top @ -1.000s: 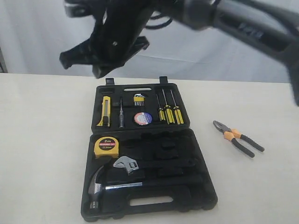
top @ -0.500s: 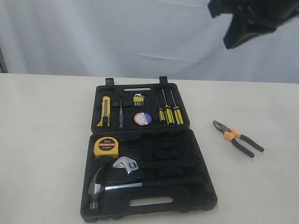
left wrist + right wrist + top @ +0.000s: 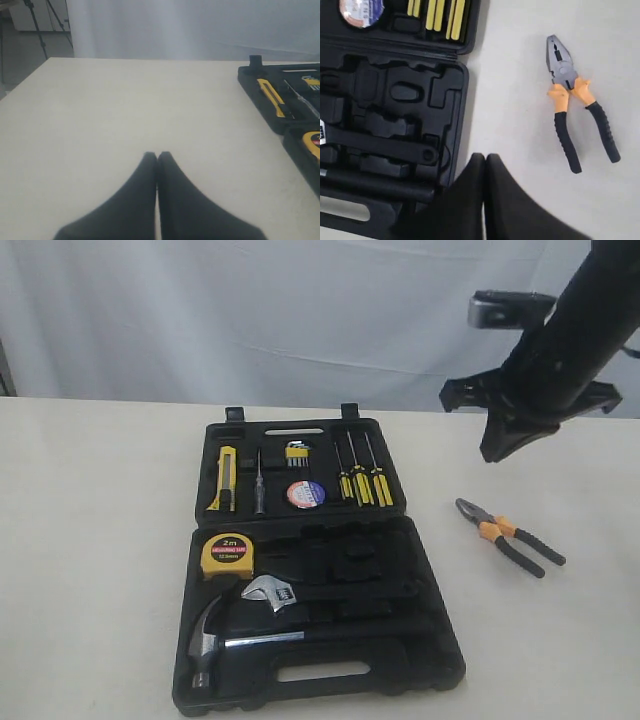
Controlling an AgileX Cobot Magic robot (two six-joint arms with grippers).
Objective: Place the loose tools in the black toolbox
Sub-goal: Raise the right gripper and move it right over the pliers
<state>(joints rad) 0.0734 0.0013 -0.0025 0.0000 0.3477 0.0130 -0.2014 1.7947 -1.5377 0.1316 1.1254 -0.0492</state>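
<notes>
Left of the black toolbox (image 3: 380, 580), our left gripper (image 3: 157, 155) hangs over bare table (image 3: 100, 110), claw pinched closed on nothing. Inside the toolbox, the yellow-black utility knife (image 3: 226, 478) and black tape roll (image 3: 306, 494) sit in the far half, and the yellow tape measure (image 3: 227, 554) is in the near half. So we reckon three are done. Right of the toolbox, well apart from it, the orange-and-black-handled pliers (image 3: 510, 536) lie flat on the table, the one tool left out. The right gripper (image 3: 485, 157) hovers in the air right of the toolbox, near the pliers, claw clamped closed and empty. Next we need it to open up, drop over the handles, and carry the pliers into a free recess.
</notes>
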